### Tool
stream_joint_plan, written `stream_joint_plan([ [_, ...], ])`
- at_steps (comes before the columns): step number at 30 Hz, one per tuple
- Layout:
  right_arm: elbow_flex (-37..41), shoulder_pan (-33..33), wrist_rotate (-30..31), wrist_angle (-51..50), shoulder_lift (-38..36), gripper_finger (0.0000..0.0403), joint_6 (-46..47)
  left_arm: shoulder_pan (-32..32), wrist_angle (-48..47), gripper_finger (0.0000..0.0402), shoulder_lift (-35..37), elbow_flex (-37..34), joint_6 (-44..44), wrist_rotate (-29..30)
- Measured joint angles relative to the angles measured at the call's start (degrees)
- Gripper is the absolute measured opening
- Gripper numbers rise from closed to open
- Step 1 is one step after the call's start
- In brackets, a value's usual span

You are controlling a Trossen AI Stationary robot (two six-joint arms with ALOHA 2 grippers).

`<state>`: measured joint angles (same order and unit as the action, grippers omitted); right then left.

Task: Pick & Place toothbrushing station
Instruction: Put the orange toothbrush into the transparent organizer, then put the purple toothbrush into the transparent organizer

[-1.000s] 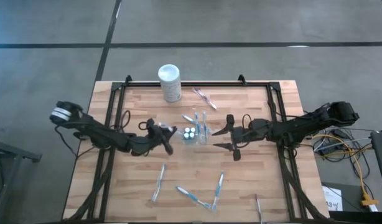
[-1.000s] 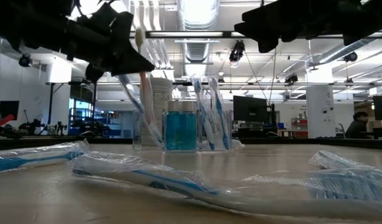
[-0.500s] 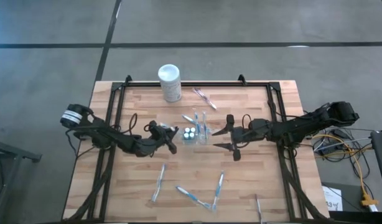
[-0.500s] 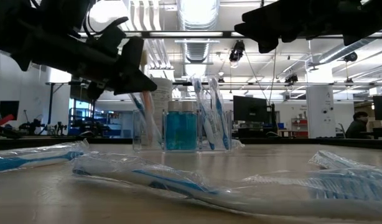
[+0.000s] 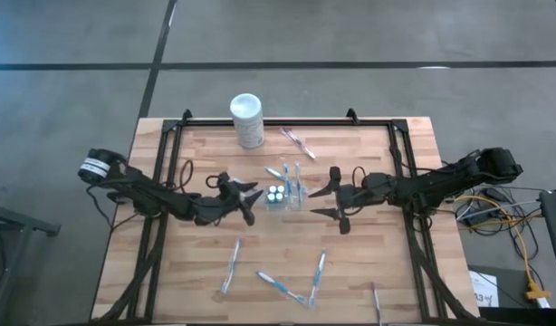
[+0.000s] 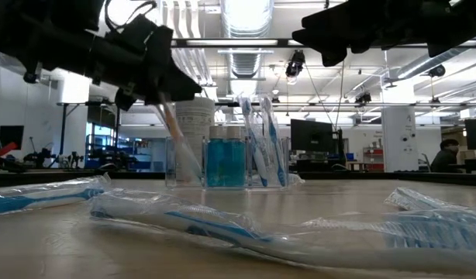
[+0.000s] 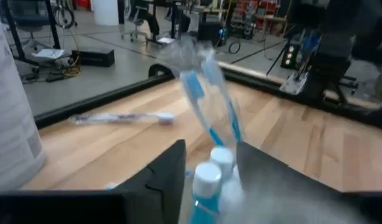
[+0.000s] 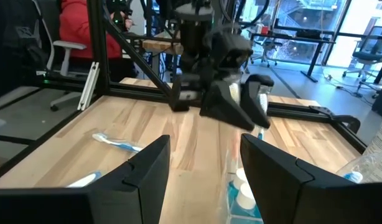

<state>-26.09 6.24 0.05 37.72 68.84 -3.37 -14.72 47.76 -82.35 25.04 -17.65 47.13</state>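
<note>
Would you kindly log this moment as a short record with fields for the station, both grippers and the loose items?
station: clear holder mid-table, upright, holding toothbrushes and small blue bottles
left gripper: beside the holder on its left-arm side, jaws open, a toothbrush leaning in the holder just under it
right gripper: on the holder's other side, apart from it, jaws open, empty
white canister: at the table's far edge
loose items: wrapped toothbrushes on the near half of the table

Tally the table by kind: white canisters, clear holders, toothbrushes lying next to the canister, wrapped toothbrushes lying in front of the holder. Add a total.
White canister: 1
Clear holder: 1
Toothbrush next to the canister: 1
Wrapped toothbrushes in front of the holder: 4
Total: 7
</note>
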Motion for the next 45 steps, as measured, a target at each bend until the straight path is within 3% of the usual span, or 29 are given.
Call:
stream_joint_plan([
  [11,0.2,0.0,0.0,-0.3,0.0,0.0189,-0.3,-0.1,-11.8,0.0215,17.7,1.6,8.3,-1.0],
  [15,0.2,0.0,0.0,-0.3,0.0,0.0189,-0.3,-0.3,-24.5,0.0218,25.8,5.6,10.1,-4.3],
  [19,0.2,0.0,0.0,-0.3,0.0,0.0189,-0.3,-1.1,-43.8,0.0216,31.4,12.3,9.3,-10.9],
  [25,0.3,0.0,0.0,-1.2,0.0,0.0189,-0.2,-6.4,-62.5,0.0169,32.0,19.1,4.0,-22.1],
  [32,0.3,0.0,0.0,-1.6,0.0,0.0189,0.0,-16.1,-66.2,0.0083,28.2,19.7,3.7,-26.8],
  [39,0.3,0.0,0.0,-2.0,0.0,0.0189,0.4,-21.1,-68.5,0.001,25.7,19.7,-4.5,-27.0],
  [45,0.3,0.0,2.5,-2.5,0.0,0.0189,2.3,-22.9,-68.6,0.0014,23.6,19.6,-4.9,-28.3],
])
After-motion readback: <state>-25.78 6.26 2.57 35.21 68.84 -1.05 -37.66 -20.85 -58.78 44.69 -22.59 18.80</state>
